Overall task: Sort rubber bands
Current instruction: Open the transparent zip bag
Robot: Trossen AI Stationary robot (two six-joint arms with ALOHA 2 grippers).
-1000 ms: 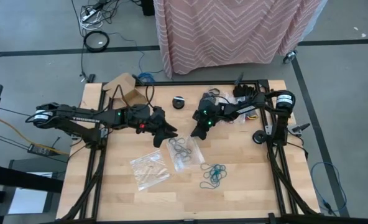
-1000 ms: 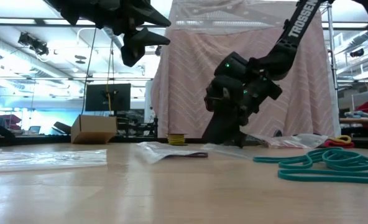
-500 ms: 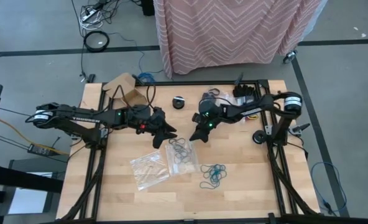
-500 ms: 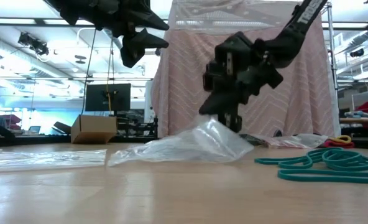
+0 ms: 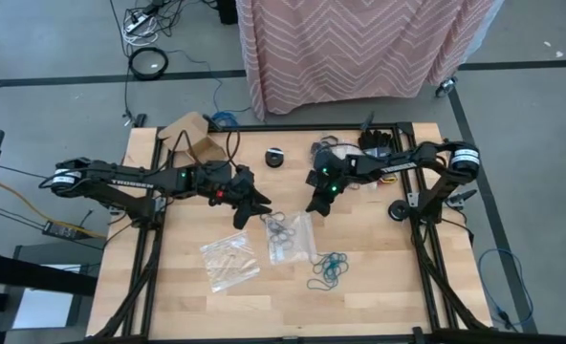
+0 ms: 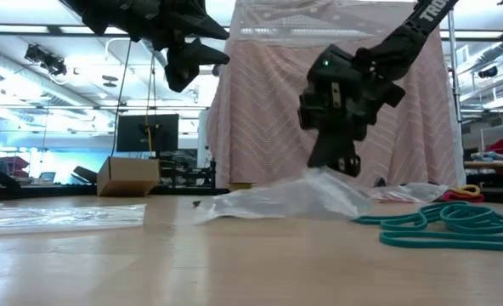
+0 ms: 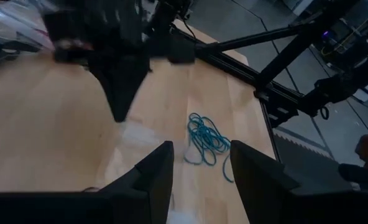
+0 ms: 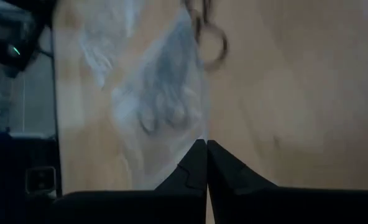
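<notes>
A clear plastic bag (image 5: 291,239) with black rubber bands (image 5: 277,225) lies at the table's middle. My right gripper (image 5: 314,206) is shut on the bag's far right end, just above the table. Teal rubber bands (image 5: 328,268) lie in a loose heap toward the near edge, also seen in the low view (image 6: 443,223). A second clear bag (image 5: 229,260) with brownish bands lies flat to the left. My left gripper (image 5: 256,206) hangs open above the table, left of the first bag, touching nothing; its own view shows the teal bands (image 7: 205,140) beyond it. My right gripper pinches an edge of the clear bag (image 8: 185,135) between its two shut fingertips (image 8: 194,163), slanting down from the far right. That end of the bag (image 6: 330,175) is raised under the fingers. The rest of the bag (image 6: 260,202) sags down onto the table.
A small black disc (image 5: 275,157) and a cardboard box (image 5: 193,135) stand at the far side. A heap of mixed bands and cables (image 5: 382,168) lies at the far right by the right arm's base. Bare wood (image 5: 379,287) shows along the near edge.
My right gripper has risen from the table and gone toward the right edge with the bag's end. That end has lifted off the wood and the bag has slid a little rightward, its other end still lying on the table.
</notes>
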